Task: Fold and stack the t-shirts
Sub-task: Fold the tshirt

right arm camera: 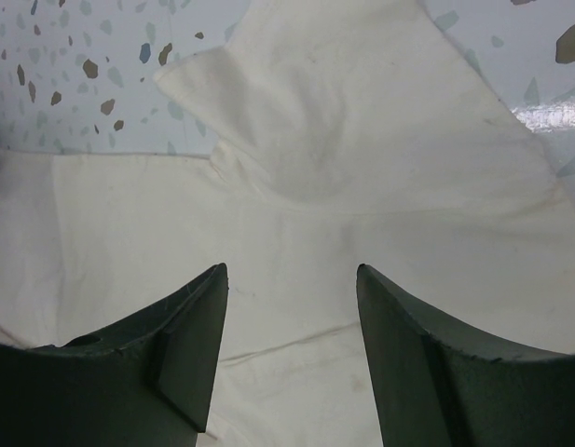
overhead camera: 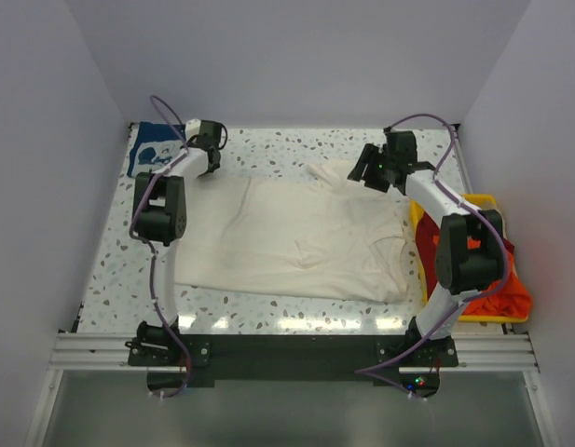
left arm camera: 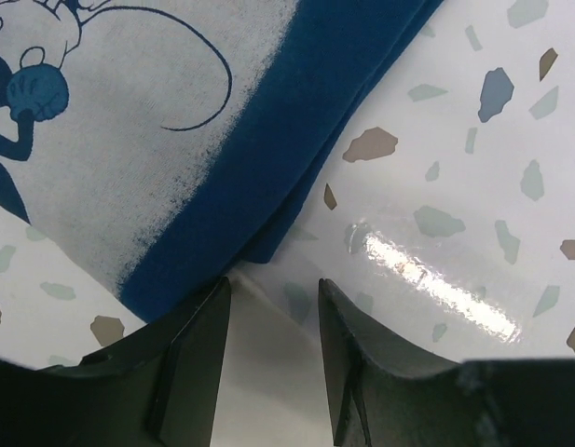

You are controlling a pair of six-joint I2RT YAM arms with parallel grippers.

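A large cream t-shirt lies spread flat across the middle of the table. My left gripper is at its far left corner, next to a folded navy blue t-shirt with white print. In the left wrist view the jaws stand apart, with a corner of cream cloth lying between them and the navy t-shirt just beyond. My right gripper hovers open over the cream t-shirt's far sleeve, its jaws wide with nothing held. An orange-red t-shirt sits in the bin.
A yellow plastic bin stands at the table's right edge beside the right arm. White walls close in the table on the left, far and right sides. Speckled tabletop shows beyond the cream t-shirt.
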